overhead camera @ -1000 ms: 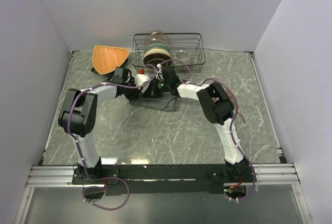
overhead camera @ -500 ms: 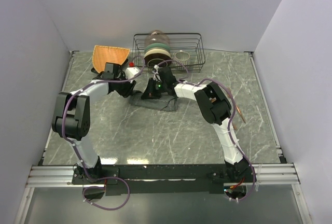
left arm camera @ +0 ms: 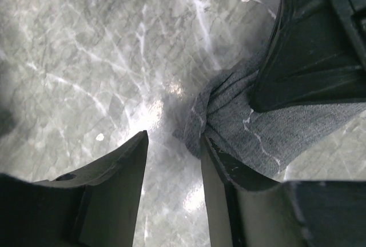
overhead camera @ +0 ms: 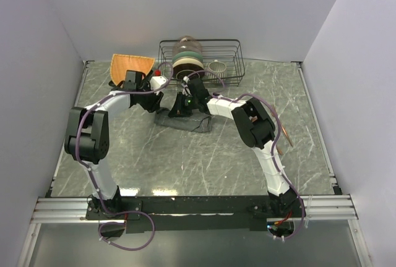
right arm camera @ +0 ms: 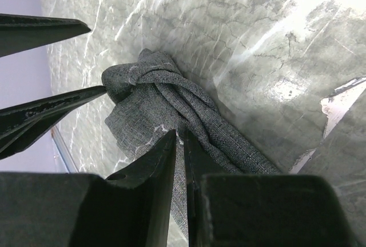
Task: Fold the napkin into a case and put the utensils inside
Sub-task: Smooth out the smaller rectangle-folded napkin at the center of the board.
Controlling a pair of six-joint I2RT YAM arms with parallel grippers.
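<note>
The dark grey napkin (overhead camera: 184, 120) lies bunched and twisted on the marble table in front of the wire rack. My right gripper (right arm camera: 182, 138) (overhead camera: 177, 109) is shut on a fold of the napkin (right arm camera: 154, 90), pinching the cloth between its tips. My left gripper (left arm camera: 171, 161) (overhead camera: 159, 104) stands open at the napkin's left end, with only bare table between its fingers. The knotted corner of the napkin (left arm camera: 226, 112) touches its right finger (left arm camera: 220, 172). A slim copper-coloured utensil (overhead camera: 287, 137) lies on the table to the right of the right arm. No folded case shows.
A wire rack (overhead camera: 230, 63) with upright plates and a small cup stands at the back centre. An orange woven mat (overhead camera: 131, 66) lies at the back left, just behind the left wrist. Grey walls close in both sides of the table.
My left gripper has opened, let go of the napkin and drawn back to the left toward the orange mat. The right gripper has kept its hold and stayed in place.
</note>
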